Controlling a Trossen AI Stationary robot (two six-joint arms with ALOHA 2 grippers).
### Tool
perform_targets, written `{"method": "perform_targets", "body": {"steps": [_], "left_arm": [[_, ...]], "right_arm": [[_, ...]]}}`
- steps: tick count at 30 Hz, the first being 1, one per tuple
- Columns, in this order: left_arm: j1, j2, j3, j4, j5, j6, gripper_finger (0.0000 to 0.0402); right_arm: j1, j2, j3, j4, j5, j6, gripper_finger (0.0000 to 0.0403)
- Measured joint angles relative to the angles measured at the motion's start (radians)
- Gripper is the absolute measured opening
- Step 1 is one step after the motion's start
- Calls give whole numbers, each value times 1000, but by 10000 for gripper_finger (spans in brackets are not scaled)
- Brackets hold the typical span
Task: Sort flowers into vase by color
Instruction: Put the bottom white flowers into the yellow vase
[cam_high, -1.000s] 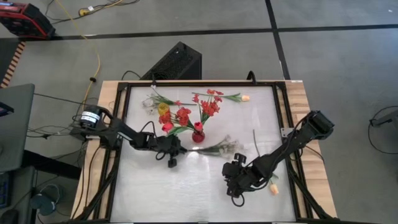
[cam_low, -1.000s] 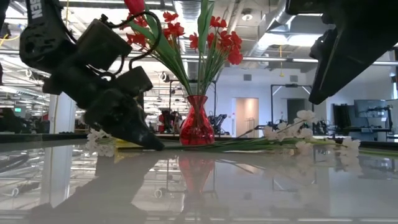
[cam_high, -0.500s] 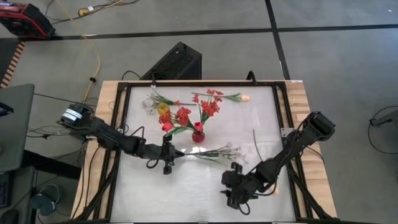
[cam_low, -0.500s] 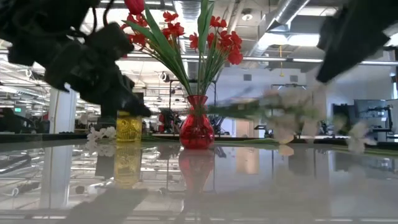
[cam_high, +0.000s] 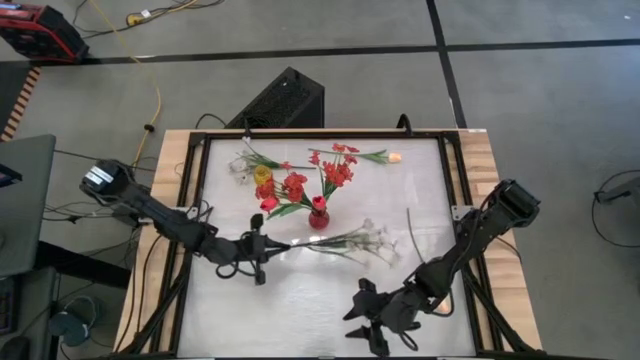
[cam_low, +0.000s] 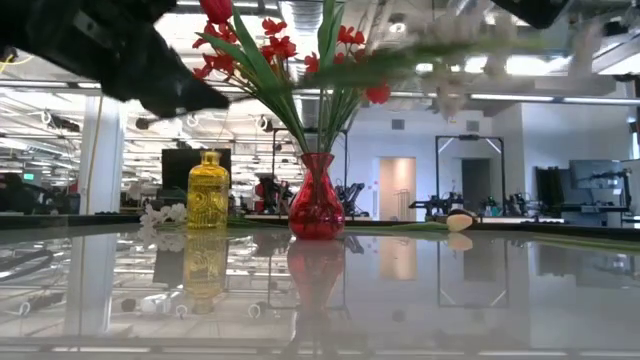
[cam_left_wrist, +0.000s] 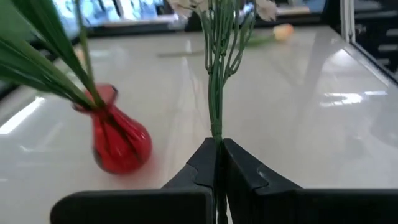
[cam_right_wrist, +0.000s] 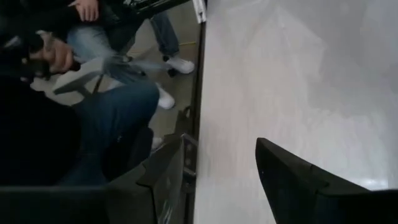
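Note:
My left gripper (cam_high: 268, 245) is shut on a white flower spray (cam_high: 358, 240), near the table's middle, just nearer than the red vase (cam_high: 318, 216). The spray (cam_low: 440, 40) is lifted high above the table. Red flowers (cam_high: 335, 172) stand in the red vase, and a yellow vase (cam_high: 263, 175) stands to its left. A second white spray (cam_high: 240, 165) and a peach tulip (cam_high: 394, 157) lie on the far part of the table. Another peach bud (cam_high: 440, 305) lies beside my right arm. My right gripper (cam_high: 362, 325) hovers open near the front edge, with nothing between its fingers. My left gripper pinches the white spray's green stem (cam_left_wrist: 216, 132) between its two fingers, near the stem's lower end. The fingers come nearly level from the table's left and lie along the stem. The spray sticks out beyond the fingertips toward the right, clear of the table.
A loose green stem (cam_high: 410, 228) lies at the right. A black frame (cam_high: 300, 133) edges the table. Beyond the near edge a seated person (cam_right_wrist: 93, 106) shows in the right wrist view. Bare tabletop (cam_high: 290, 310) lies in front of the vases.
My left gripper has risen nearly straight up, carrying the white spray up off the table; the spray now hangs high in the low view. My right gripper has moved toward the near edge and tipped upward, staying open.

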Motion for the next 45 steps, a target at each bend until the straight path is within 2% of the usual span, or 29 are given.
{"method": "perform_targets", "body": {"steps": [2, 5, 9, 12, 15, 19, 24, 29, 32, 40, 45], "left_arm": [[-18, -35, 0, 2, -43, 18, 0], [-44, -94, 1, 4, -54, 42, 0], [-85, -169, 1, 9, -74, 81, 0], [-121, -209, 1, 39, -76, 117, 0], [-160, -231, 2, 105, -60, 157, 0], [-210, -229, 2, 189, -31, 202, 0], [-227, -185, 2, 302, 47, 210, 0], [-226, -83, 2, 403, 60, 188, 0], [-226, -20, 1, 470, 62, 184, 0], [-225, 52, 1, 556, 62, 179, 0], [-212, 70, 1, 565, 62, 179, 0]], "right_arm": [[3, 0, 15, -5, -44, 21, 225], [17, -1, 28, -10, -77, 65, 225], [53, -1, 34, -17, -77, 85, 222], [77, -1, 36, -70, -12, 110, 212], [86, 10, 35, -143, 133, 101, 200], [60, 45, 35, -143, 274, 8, 186], [-24, 111, 33, 79, 312, -249, 180], [-128, 167, 33, 423, 249, -565, 180], [-176, 179, 33, 558, 191, -694, 180], [-221, 181, 33, 724, 176, -905, 189], [-227, 181, 33, 776, 144, -957, 193]]}}
